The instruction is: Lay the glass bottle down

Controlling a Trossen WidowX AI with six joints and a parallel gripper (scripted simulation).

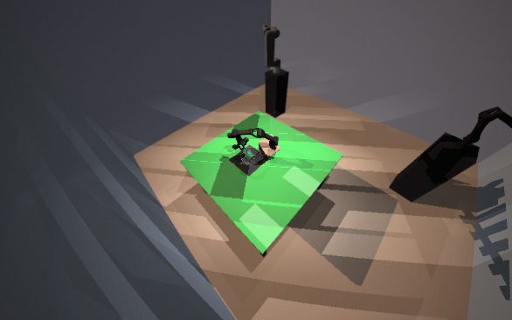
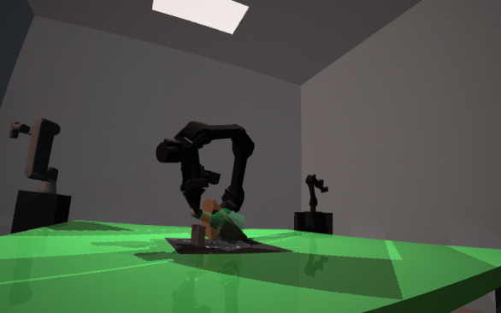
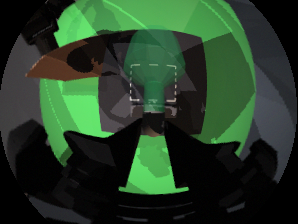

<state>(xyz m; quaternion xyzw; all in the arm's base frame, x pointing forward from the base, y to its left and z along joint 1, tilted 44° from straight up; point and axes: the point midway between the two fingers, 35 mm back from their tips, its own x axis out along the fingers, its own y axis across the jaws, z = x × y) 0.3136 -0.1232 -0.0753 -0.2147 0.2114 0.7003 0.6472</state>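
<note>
The black fingers [image 1: 243, 149] [image 2: 196, 214] are clamped on the neck of the translucent green glass bottle [image 1: 249, 154] [image 2: 227, 220] [image 3: 154, 57], and there it hangs, nearly on its side above the dark square mat [image 1: 249, 170] [image 2: 272, 248] [image 3: 193, 85]! The grey U-shaped rest [image 2: 197, 235] waits below the neck. Smooth, stiff glass: likely slippery and brittle, its wide body probably pulling heavily away from the grip. The neck suits these fingers, but lowering must be gentle, body supported before release, clear of the orange-brown block [image 1: 269, 146] [image 2: 208, 207] [image 3: 55, 62] alongside.
</note>
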